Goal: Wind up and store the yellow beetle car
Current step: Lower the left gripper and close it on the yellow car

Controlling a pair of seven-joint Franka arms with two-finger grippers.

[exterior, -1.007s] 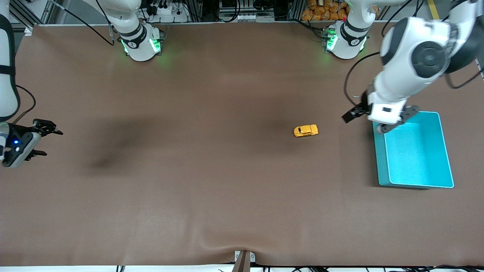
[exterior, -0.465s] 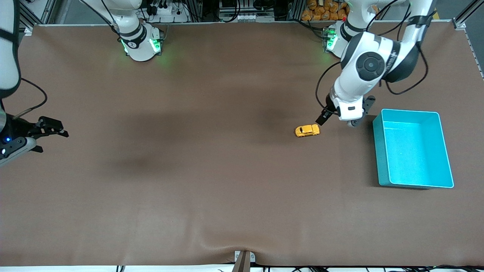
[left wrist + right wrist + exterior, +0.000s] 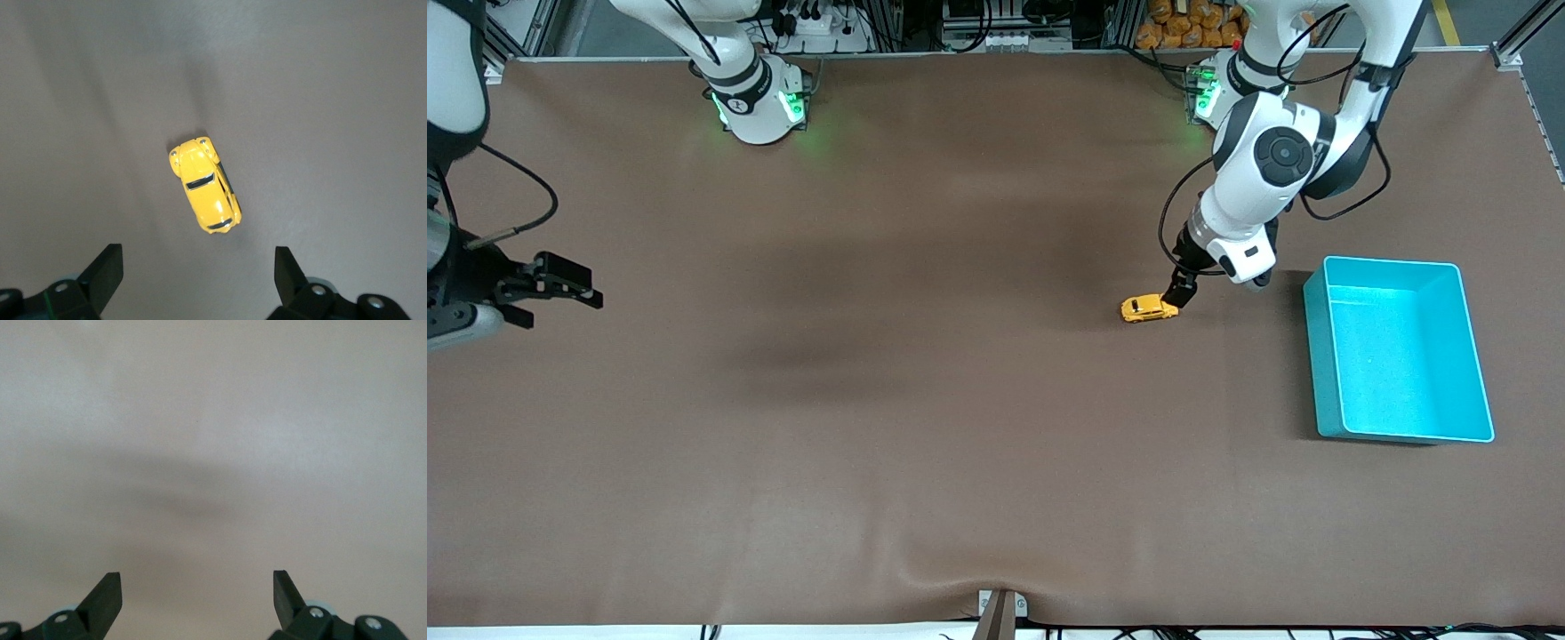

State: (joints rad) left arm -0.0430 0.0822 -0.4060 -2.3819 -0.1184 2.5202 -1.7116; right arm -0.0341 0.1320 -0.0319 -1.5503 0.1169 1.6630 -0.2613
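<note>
Left gripper [image 3: 1183, 286] over yellow beetle car [image 3: 1148, 308], nothing gripped.

Car sits on the brown table [image 3: 925, 427], on its wheels, toward the left arm's end, near the teal bin [image 3: 1320, 373]. In the left wrist view the fingers [image 3: 107, 270] stand spread wide, car [image 3: 203, 184] apart from both, lying ahead of the gap between their tips, not between them. Right gripper [image 3: 560, 283] is moving over the right arm's end, fingers [image 3: 107, 593] spread, empty.

Item count: one yellow beetle car [image 3: 1148, 308] [image 3: 204, 185]. One turquoise bin [image 3: 1323, 356]. One brown surface [image 3: 925, 427]. Two robot arms, each fitted with one tool: left tool [image 3: 1199, 286], right tool [image 3: 560, 289].
</note>
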